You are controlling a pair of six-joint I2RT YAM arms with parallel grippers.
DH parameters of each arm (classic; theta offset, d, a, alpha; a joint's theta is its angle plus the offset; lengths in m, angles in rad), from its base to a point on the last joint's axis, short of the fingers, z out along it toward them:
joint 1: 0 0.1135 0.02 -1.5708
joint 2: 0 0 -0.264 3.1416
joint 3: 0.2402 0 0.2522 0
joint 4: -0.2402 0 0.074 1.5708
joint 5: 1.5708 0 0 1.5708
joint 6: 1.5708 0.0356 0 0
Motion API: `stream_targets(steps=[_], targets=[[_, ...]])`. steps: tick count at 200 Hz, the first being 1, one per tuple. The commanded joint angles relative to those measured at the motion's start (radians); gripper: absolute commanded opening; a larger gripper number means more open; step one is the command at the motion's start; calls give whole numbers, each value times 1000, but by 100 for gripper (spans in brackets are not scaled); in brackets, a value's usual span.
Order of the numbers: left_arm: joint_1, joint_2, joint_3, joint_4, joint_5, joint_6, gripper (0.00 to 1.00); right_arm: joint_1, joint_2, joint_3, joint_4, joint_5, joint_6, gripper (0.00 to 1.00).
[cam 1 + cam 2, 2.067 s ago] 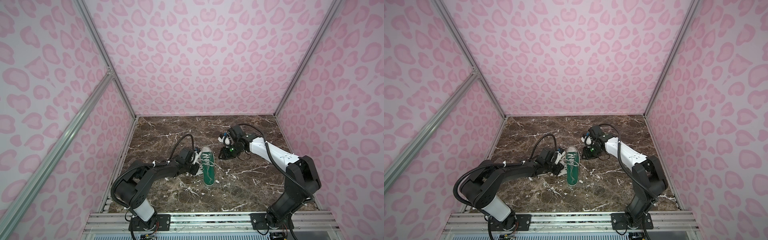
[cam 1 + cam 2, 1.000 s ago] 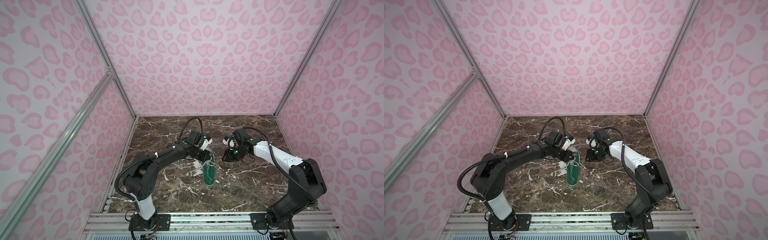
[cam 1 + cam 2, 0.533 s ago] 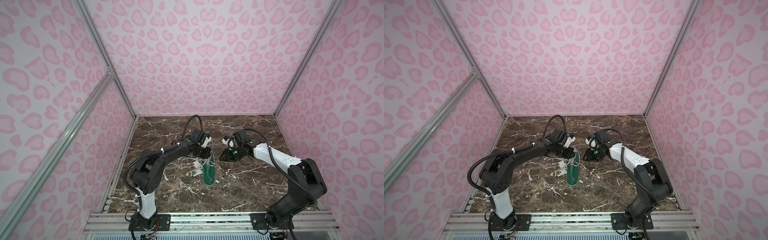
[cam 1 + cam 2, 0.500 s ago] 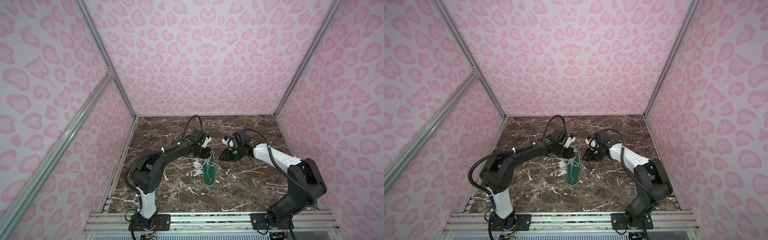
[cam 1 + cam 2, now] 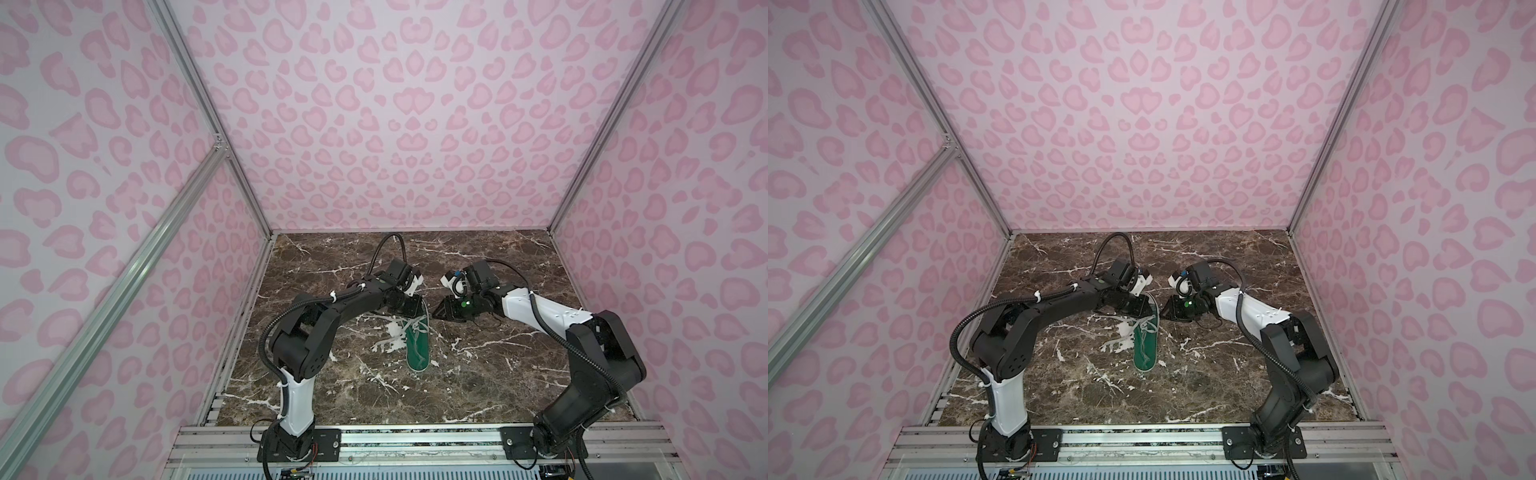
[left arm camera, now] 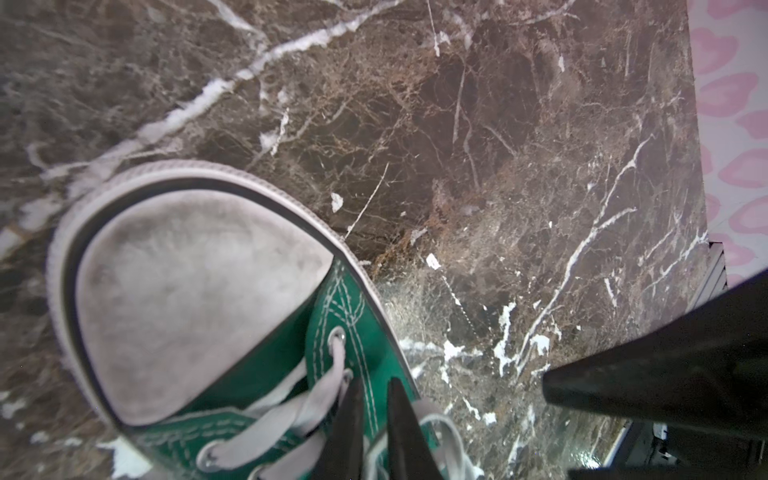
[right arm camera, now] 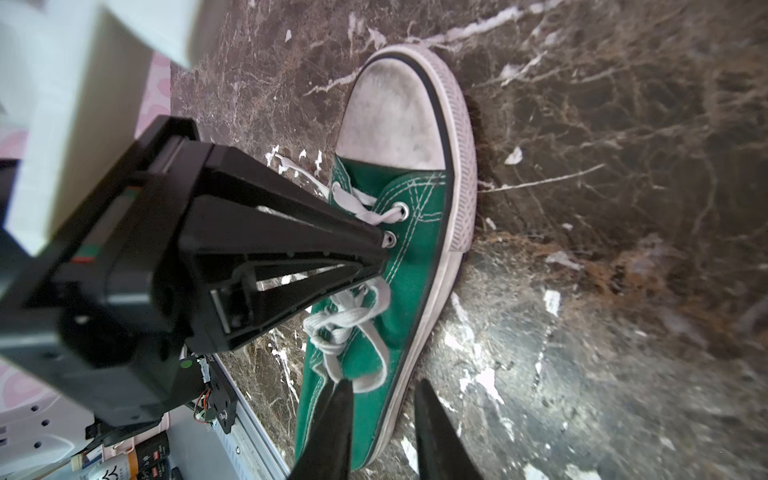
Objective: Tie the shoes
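One green sneaker (image 5: 417, 348), two arms (image 5: 332, 305)

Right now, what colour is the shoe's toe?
The toe cap is white, a bit grubby grey; the right wrist view shows it best.

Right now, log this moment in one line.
sneaker upright | laces loose, tangled | left gripper narrowly open at eyelets | right gripper open beside sneaker

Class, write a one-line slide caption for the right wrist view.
Left gripper poised over the green sneaker beside its white laces on the marble table.
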Motion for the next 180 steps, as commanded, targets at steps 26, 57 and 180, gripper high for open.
stream_targets(steps=[26, 57, 180], targets=[[1, -65, 11, -25, -34, 19, 33, 6, 22, -6, 43, -15, 15, 29], [1, -88, 11, -31, -57, 31, 46, 9, 22, -7, 51, -9, 26, 29], [50, -271, -136, -45, -156, 364, 47, 7, -10, -13, 53, 0, 53, 32]])
